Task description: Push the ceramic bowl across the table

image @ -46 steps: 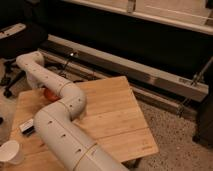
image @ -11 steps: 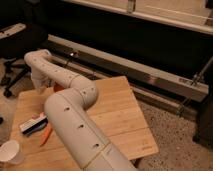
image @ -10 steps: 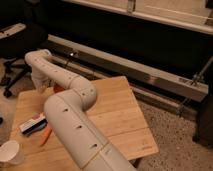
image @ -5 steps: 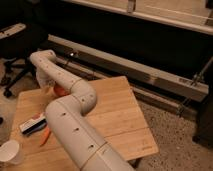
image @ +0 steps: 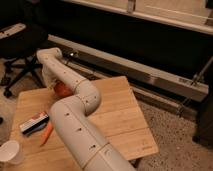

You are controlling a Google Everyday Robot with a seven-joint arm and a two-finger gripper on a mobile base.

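The ceramic bowl (image: 61, 89) is glossy red-orange and sits near the far left part of the bamboo table (image: 120, 115). The arm's forearm crosses in front of it and hides its right side. My gripper (image: 48, 82) hangs down from the white wrist at the table's far left edge, right beside the bowl's left side. I cannot tell whether it touches the bowl.
An orange carrot (image: 46, 133) and a flat blue, white and red packet (image: 34, 123) lie at the front left. A white paper cup (image: 11, 152) stands at the front left corner. A black office chair (image: 20, 45) is behind the table, and a metal rail (image: 150, 75) runs along the back.
The wrist and gripper have shifted slightly right over the last second. The bowl still shows beside the gripper.
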